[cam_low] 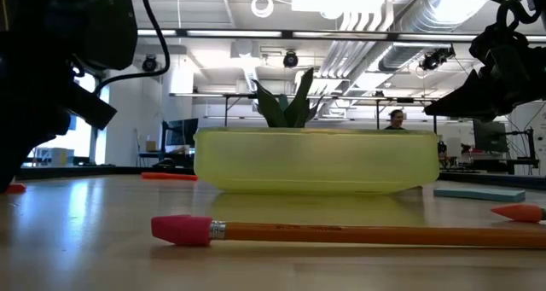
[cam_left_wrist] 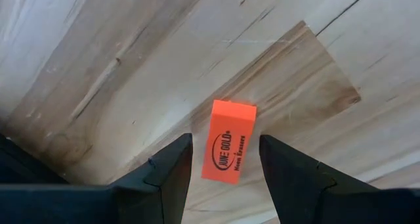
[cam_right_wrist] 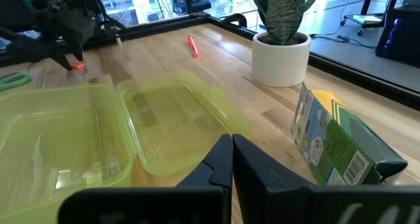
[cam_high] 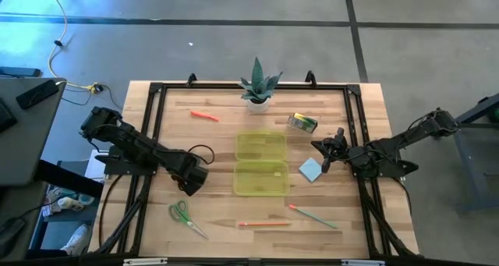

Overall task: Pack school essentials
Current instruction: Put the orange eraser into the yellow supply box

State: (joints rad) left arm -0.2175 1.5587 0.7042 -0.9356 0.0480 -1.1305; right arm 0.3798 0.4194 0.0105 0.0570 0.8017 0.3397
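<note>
An orange eraser [cam_left_wrist: 231, 122] with black print lies flat on the wood. My left gripper [cam_left_wrist: 225, 142] is open above it, pointing down, one finger on each side and a gap to both. From the right wrist view the eraser [cam_right_wrist: 77, 65] shows under that gripper. My right gripper [cam_right_wrist: 233, 145] is shut and empty, hovering over the table's right part between the blue note pad [cam_high: 311, 169] and the green-yellow crayon box [cam_high: 302, 123]. Green-handled scissors [cam_high: 185, 216], a pencil [cam_high: 265, 223] and a green pen [cam_high: 312, 216] lie near the front edge, an orange pen [cam_high: 205, 115] farther back.
An open, clear yellow-green case [cam_high: 261, 163] lies at the table's middle, its two halves one behind the other. A spiky plant in a white pot [cam_high: 258, 86] stands at the far edge. A black frame [cam_high: 152, 118] runs around the table. A person [cam_low: 395, 118] shows far off in the room.
</note>
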